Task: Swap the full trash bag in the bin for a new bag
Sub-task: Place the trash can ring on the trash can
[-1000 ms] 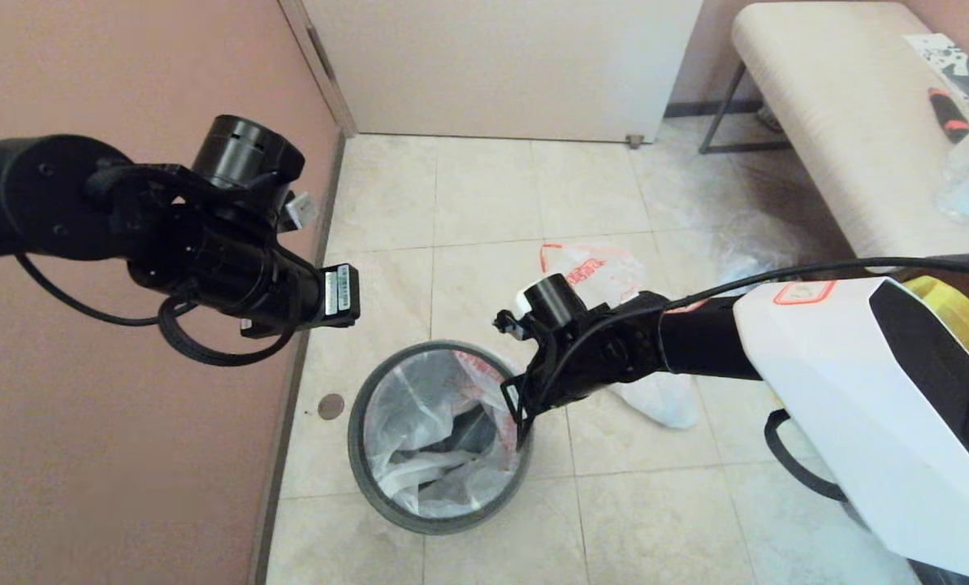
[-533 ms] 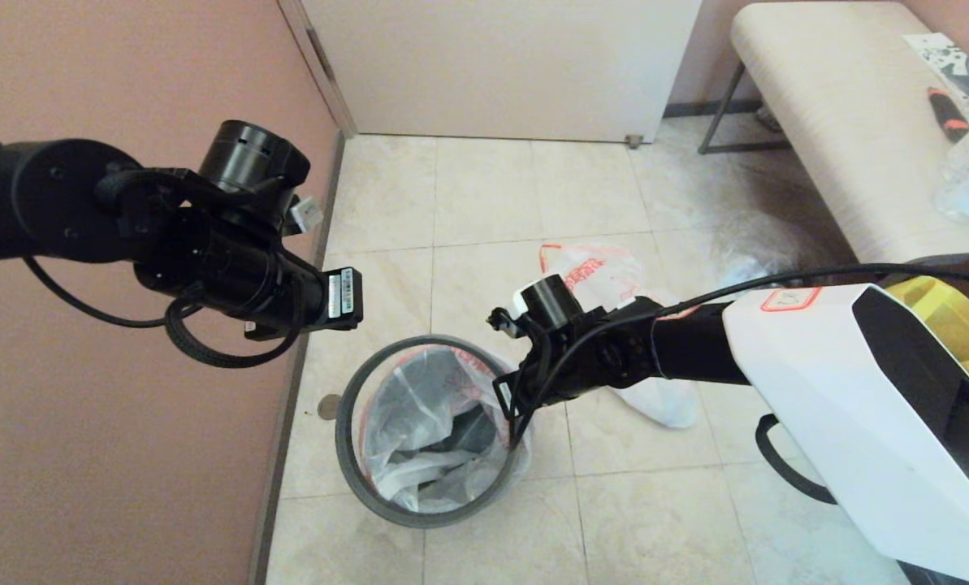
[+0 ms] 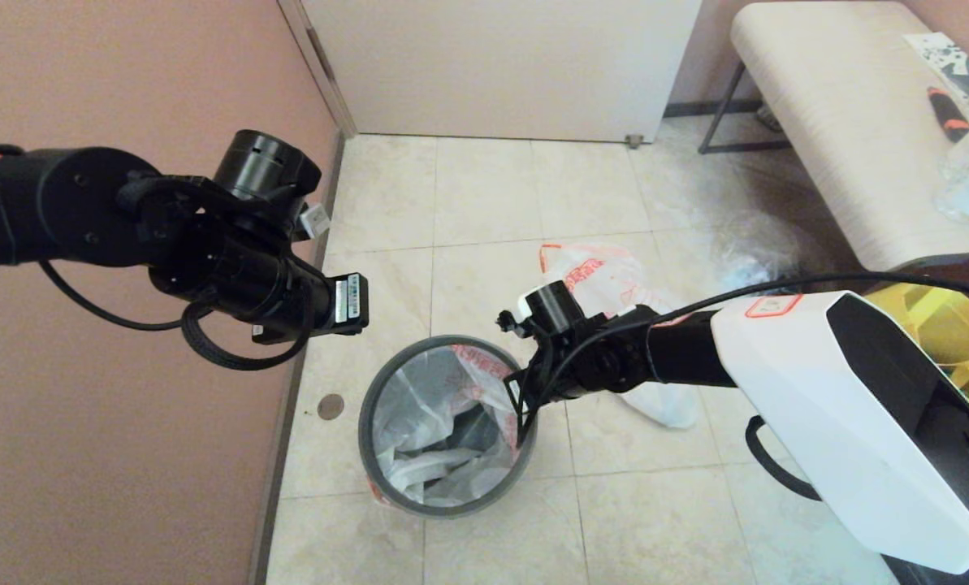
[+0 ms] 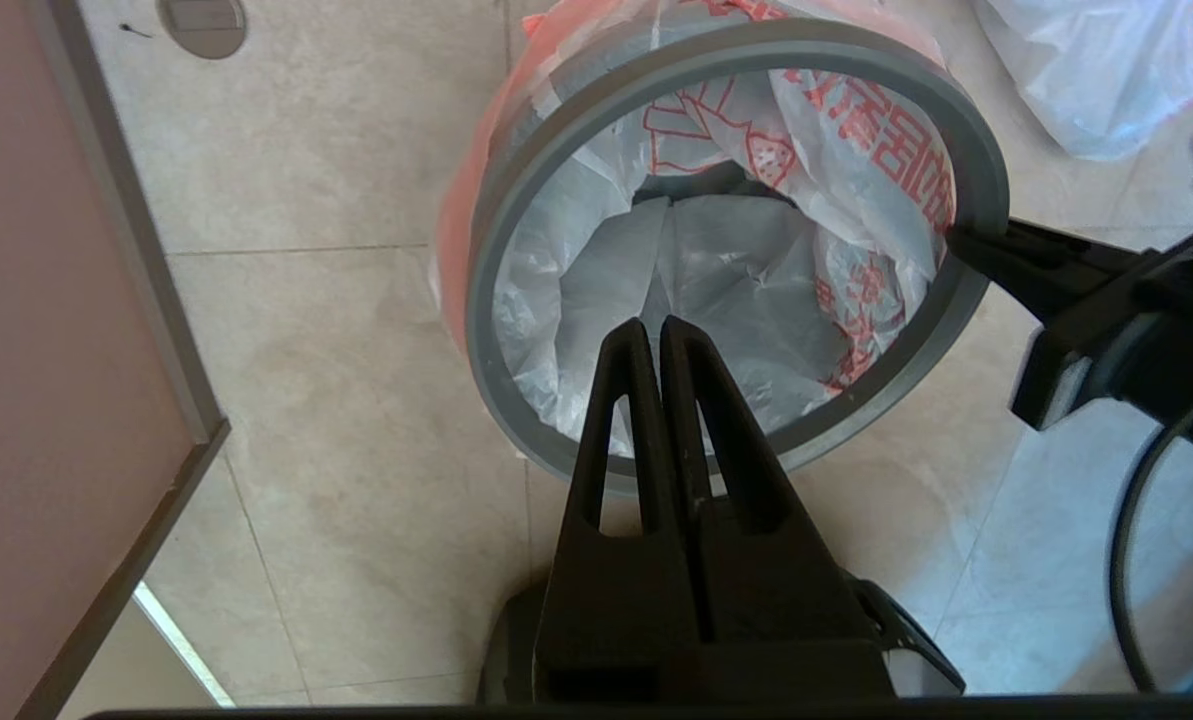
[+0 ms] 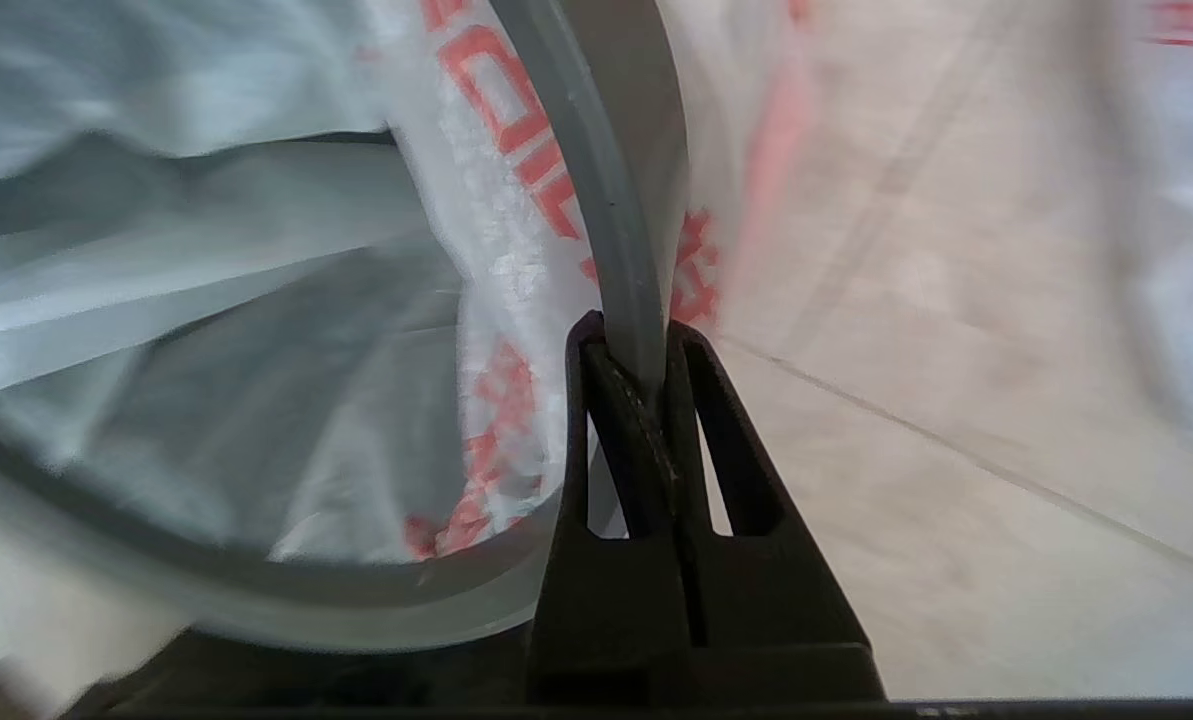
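Fingers of the right gripper (image 5: 636,345) are pinching the grey hoop rim of the bin (image 3: 387,390) on its right side, with the new bag (image 3: 452,406) lying inside as a liner and its red-lettered edge folding over the rim. Above and left of the bin, the left gripper (image 4: 653,335) is hanging in the air with its fingers pressed together on nothing. Behind the right arm, the full trash bag (image 3: 606,276) is sitting on the tiled floor (image 3: 492,203), near the bin but apart from it.
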`<state>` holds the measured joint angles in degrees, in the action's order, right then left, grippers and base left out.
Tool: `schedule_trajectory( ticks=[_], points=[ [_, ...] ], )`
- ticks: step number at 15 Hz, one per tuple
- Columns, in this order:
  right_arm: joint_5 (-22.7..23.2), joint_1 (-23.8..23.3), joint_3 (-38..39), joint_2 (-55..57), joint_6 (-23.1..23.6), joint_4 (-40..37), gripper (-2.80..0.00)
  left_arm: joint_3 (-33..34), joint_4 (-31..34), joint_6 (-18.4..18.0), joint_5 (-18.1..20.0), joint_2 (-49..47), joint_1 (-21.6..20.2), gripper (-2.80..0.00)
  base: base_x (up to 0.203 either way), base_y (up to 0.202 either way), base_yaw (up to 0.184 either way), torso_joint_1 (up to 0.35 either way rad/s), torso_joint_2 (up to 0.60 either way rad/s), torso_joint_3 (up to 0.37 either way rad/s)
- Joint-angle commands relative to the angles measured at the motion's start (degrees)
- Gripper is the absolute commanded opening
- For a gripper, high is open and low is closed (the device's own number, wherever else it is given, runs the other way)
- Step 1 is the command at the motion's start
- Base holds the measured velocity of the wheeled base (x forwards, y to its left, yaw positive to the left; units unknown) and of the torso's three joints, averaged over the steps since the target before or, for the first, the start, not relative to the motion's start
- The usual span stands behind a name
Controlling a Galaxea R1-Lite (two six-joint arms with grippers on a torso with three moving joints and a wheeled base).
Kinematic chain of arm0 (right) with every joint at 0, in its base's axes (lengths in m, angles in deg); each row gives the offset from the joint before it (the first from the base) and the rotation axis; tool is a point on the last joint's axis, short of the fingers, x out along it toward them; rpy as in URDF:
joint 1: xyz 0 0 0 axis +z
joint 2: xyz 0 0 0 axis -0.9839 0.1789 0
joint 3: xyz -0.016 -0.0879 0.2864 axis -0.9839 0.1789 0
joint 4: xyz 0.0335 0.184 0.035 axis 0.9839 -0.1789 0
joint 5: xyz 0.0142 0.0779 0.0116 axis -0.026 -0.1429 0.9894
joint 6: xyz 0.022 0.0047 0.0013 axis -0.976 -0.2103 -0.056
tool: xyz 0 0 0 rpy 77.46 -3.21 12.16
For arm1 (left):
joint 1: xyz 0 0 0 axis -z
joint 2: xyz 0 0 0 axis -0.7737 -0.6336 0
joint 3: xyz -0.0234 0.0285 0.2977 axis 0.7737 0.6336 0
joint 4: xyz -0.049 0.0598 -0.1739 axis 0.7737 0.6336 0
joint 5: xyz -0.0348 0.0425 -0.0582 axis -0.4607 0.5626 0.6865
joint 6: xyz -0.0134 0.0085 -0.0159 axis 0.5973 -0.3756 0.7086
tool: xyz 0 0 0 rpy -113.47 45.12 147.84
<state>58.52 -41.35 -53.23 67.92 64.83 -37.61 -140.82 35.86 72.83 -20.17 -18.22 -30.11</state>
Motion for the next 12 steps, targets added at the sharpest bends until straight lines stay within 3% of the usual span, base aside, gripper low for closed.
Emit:
schedule_trajectory(
  ticks=[1,2,5,12],
  points=[
    [-5.15,0.85,0.1,0.11,0.28,-0.87,-2.8,0.03,0.19,0.12,-0.08,0.08,-0.01,-2.8,0.0,0.0,0.0,0.0,0.0,0.0],
    [-6.67,1.21,0.1,0.65,0.28,-0.84,-2.8,0.03,0.19,0.12,-0.17,0.13,0.05,-2.8,0.0,0.0,0.0,0.0,0.0,0.0],
    [-4.62,1.6,0.1,1.06,0.39,1.02,-2.8,0.03,0.19,0.12,-0.17,0.12,0.08,-2.8,0.0,0.0,0.0,0.0,0.0,0.0],
    [-4.74,3.67,0.06,2.81,3.13,1.63,-2.8,0.03,0.19,0.12,-0.17,-0.27,0.26,-2.8,0.0,0.0,0.0,0.0,0.0,0.0]
  ],
)
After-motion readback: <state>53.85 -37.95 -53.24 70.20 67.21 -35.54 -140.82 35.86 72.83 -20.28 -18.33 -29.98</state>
